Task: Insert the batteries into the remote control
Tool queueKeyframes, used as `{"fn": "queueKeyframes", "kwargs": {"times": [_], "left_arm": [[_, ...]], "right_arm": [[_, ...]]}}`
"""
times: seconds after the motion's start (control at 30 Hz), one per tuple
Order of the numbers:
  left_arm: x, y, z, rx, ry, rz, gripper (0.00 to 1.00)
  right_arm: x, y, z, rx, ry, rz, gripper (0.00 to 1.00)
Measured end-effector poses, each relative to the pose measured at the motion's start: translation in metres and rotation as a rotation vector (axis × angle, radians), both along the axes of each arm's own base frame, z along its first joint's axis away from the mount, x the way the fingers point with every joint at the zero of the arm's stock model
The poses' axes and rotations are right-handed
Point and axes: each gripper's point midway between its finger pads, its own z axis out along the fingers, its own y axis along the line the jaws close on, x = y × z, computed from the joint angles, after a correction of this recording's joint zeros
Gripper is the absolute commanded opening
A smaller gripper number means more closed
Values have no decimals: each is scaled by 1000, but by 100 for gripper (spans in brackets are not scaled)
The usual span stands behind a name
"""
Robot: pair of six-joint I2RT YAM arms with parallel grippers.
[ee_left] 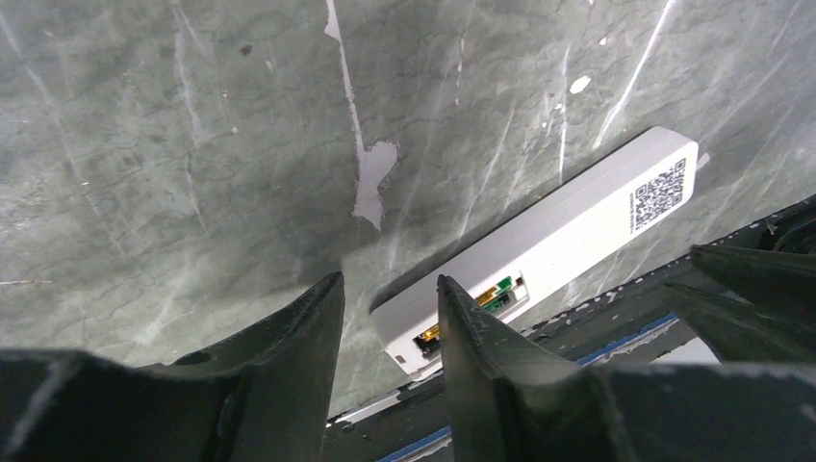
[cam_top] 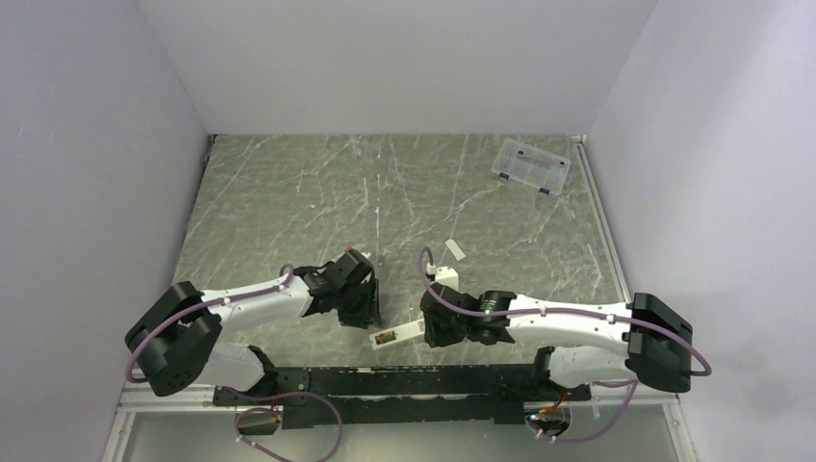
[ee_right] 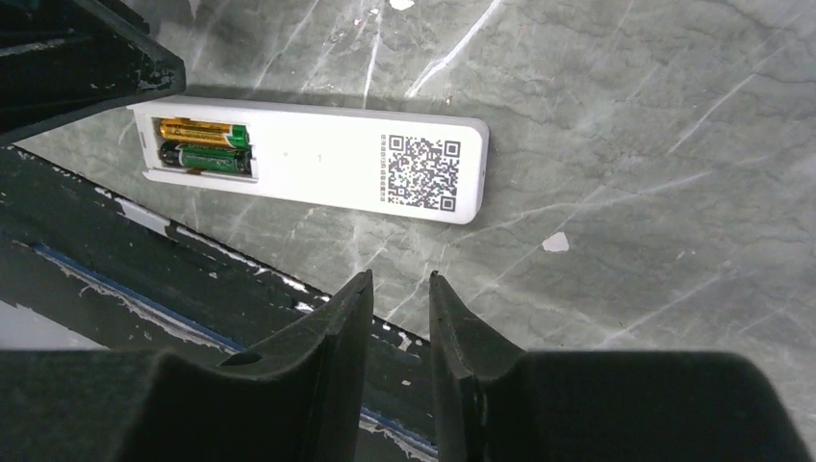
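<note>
While the remote control [ee_right: 308, 164] lies back-up on the table [cam_top: 289, 192] near its front edge, both batteries [ee_right: 204, 144] sit side by side in its recess. At the recess end hovers the left gripper [ee_left: 390, 281], and the right gripper [ee_right: 400, 277] hangs just short of the remote's long side. Both pairs of fingers stand slightly apart, gripping nothing.

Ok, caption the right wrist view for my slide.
Remote control lies QR side up on the table, both batteries seated in its uncovered recess; open right gripper hovers empty.

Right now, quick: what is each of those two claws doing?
Left gripper: open, holding nothing.
Right gripper: open, holding nothing.
</note>
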Motion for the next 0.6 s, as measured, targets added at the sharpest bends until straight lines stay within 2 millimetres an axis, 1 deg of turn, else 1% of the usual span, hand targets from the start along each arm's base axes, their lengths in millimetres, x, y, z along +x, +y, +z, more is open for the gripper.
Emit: {"fn": "queueKeyframes", "kwargs": {"times": [0.23,0.37,0.43,0.57,0.6], "left_arm": [[0,-7,0,-30,6,-13,32],[-1,-10,-2,-41,16,-21,25],[-3,-10,-4,-43,22,-24,20],[-6,-10,-6,-51,33,-27,0],[-6,-10,-6,-53,34,-30,0]], "right_arm": [[-1,4,-16,-10,32,2,12],[3,6,-22,-14,36,-12,1],[5,7,-24,-18,38,-18,0],[10,7,-30,-25,44,-34,0],[11,7,-31,-28,46,-39,0]]}}
